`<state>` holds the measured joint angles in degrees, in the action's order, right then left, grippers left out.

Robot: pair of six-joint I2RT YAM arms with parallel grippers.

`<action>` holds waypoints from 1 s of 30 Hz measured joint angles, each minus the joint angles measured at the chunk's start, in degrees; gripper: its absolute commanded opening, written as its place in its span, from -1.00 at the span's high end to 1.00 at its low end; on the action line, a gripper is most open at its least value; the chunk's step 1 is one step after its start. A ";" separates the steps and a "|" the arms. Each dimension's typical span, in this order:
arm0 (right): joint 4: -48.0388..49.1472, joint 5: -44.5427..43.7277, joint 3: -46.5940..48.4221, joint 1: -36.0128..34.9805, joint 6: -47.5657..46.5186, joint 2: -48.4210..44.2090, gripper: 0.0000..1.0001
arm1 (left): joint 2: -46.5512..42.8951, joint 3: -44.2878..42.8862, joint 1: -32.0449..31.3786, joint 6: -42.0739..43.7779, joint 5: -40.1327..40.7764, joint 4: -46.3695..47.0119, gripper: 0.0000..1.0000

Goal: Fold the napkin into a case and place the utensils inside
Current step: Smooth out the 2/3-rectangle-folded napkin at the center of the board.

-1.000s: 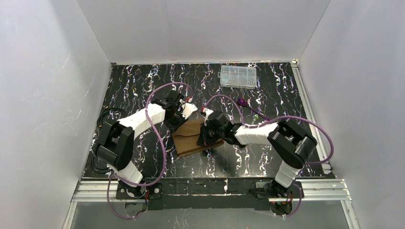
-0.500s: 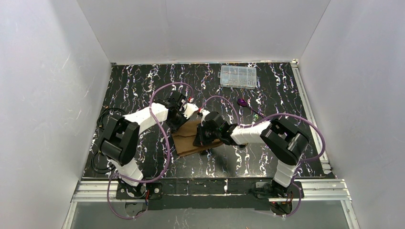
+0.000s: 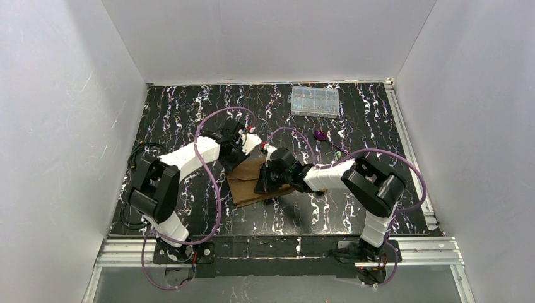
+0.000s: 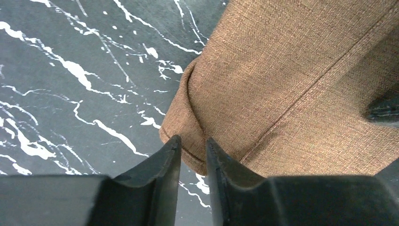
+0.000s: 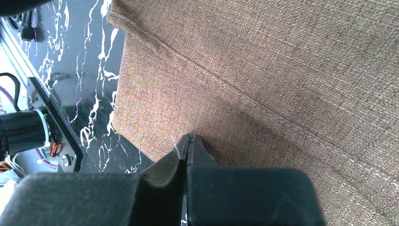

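The brown napkin lies folded in the middle of the table. The left hand, fingers narrowly apart, pinches its rolled corner at 11 o'clock; the right hand, fingers pressed tight together, is near its front edge at 6 o'clock.

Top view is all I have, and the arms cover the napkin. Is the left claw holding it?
Observer: Yes. The left wrist view shows the left claw pinched on a rolled corner of the napkin, with the hem between its fingertips.
Operator: And the other one?
Observer: The right claw is shut, tips pressed together at the napkin's edge. I can't tell whether any cloth is caught.
Operator: Any utensil on the cloth?
Observer: None in either wrist view, only bare weave and a stitched seam.
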<state>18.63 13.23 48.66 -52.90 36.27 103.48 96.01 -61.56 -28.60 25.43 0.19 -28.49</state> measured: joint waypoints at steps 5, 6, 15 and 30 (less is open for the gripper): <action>0.39 0.24 0.00 0.00 0.04 0.20 0.88 | -0.87 -0.63 0.00 -0.20 0.87 0.02 0.39; 0.44 0.26 0.00 0.00 0.04 0.22 0.88 | -0.85 -0.66 0.00 -0.22 0.94 0.02 0.39; 0.87 0.68 0.76 0.00 0.33 1.11 0.88 | 2.32 -1.25 0.00 -0.46 1.51 1.25 0.45; 1.07 1.03 1.62 0.07 1.27 2.01 0.91 | 3.19 0.24 -0.39 0.11 3.61 4.31 1.00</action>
<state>19.70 14.26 50.28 -52.84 37.54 105.49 99.20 -61.32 -28.99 25.54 3.79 -24.18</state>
